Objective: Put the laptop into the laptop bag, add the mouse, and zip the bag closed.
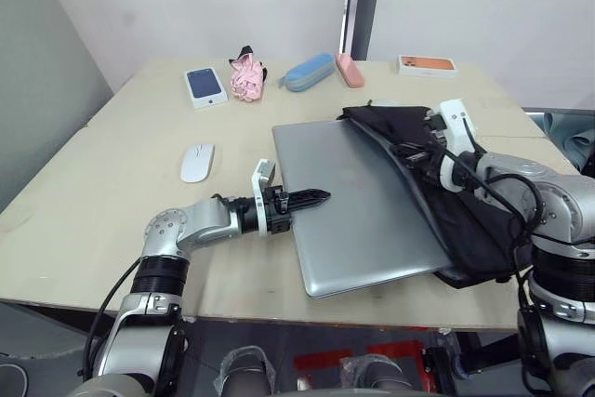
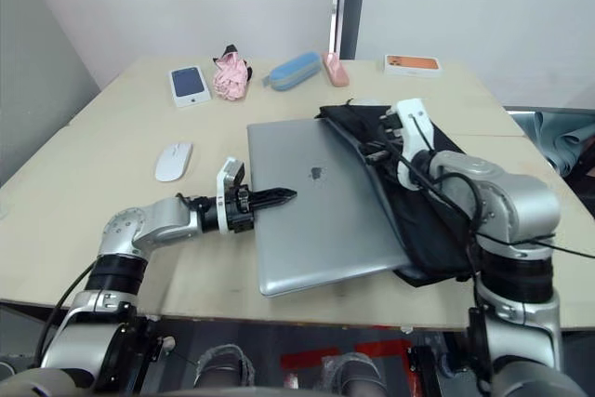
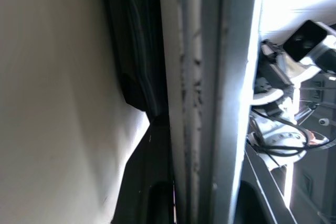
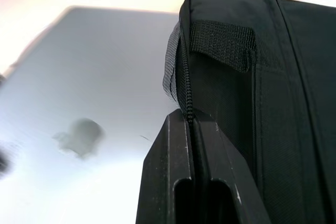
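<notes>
The silver-grey laptop (image 1: 363,220) is held up off the table at its left edge, its right side tucked under the opening of the black laptop bag (image 1: 465,220). My left gripper (image 1: 314,198) reaches in from the left and is shut on the laptop's left edge, one finger lying over the lid. That edge (image 3: 205,98) runs between the fingers in the left wrist view. My right gripper (image 1: 414,153) is shut on the bag's upper zipper edge (image 4: 187,98), holding the mouth raised over the laptop (image 4: 105,77). The white mouse (image 1: 197,162) rests alone on the table, left of the laptop.
Along the table's far side lie a white box with a blue top (image 1: 205,86), a pink cloth bundle (image 1: 247,76), a blue case (image 1: 309,72), a pink case (image 1: 350,71) and an orange-topped box (image 1: 428,65). The laptop's near corner is close to the table's front edge (image 1: 279,309).
</notes>
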`<act>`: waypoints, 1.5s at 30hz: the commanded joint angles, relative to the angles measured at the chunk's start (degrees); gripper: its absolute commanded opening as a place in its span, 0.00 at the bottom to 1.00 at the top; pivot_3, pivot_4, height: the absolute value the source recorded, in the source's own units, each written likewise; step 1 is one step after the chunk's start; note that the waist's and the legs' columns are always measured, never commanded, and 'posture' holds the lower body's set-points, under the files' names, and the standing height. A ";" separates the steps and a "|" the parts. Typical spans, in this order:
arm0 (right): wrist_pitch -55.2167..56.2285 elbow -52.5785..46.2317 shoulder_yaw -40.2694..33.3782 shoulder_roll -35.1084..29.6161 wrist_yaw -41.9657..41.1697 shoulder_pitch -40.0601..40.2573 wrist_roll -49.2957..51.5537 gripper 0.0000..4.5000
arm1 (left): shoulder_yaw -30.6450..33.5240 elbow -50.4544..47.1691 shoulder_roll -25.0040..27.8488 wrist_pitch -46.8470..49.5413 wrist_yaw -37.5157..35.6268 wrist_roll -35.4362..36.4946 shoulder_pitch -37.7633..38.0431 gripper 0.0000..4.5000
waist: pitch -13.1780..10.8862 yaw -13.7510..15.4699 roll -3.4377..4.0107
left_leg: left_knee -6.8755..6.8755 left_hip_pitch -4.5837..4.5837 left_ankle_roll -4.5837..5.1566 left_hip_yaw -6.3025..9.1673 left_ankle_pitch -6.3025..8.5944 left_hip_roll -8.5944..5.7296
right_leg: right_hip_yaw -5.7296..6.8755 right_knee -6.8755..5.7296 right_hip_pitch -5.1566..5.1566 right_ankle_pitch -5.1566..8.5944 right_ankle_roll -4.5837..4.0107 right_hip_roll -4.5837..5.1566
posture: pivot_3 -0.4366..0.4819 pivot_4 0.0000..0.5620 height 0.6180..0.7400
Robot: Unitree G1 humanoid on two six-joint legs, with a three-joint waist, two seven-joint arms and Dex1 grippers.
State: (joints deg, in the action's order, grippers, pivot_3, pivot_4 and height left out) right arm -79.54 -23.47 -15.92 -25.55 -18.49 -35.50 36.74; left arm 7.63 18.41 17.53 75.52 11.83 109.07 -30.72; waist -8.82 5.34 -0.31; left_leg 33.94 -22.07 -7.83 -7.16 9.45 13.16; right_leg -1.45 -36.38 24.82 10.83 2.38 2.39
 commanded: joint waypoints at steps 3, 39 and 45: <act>-5.32 -6.02 -4.28 9.31 6.43 -2.99 1.85 0.00 | 0.78 -4.92 -0.79 -3.05 0.95 3.93 -0.77 0.08 | 0.00 0.16 0.00 | 0.01 -0.01 -0.01 0.01 0.00 0.00 | 0.01 -0.02 0.01 0.00 0.01 0.01 | 0.48 0.27 1.00; -12.96 -7.81 -8.73 27.42 13.39 -5.36 1.60 0.00 | 1.63 6.21 -14.27 -15.68 -9.78 -27.35 -10.08 0.08 | 0.02 0.16 0.07 | -0.01 0.01 -0.08 0.09 -0.11 -0.06 | 0.04 -0.04 -0.03 -0.12 0.15 0.17 | 0.48 0.27 1.00; -12.96 -8.10 -9.50 27.60 13.83 -5.71 2.34 0.00 | 3.51 3.64 -17.12 -17.84 -10.89 -32.73 -10.31 0.08 | 0.02 0.12 0.07 | -0.01 0.01 -0.07 0.09 -0.11 -0.07 | 0.04 -0.05 -0.03 -0.13 0.15 0.20 | 0.48 0.27 1.00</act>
State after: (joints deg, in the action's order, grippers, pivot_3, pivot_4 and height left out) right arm -92.21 -29.18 -24.91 1.76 -4.28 -39.94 36.65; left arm 9.17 26.05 0.29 58.93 2.78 77.15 -39.06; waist -8.80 5.46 -0.24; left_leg 33.93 -22.05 -7.90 -7.07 9.34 13.09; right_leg -1.40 -36.42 24.79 10.71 2.53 2.59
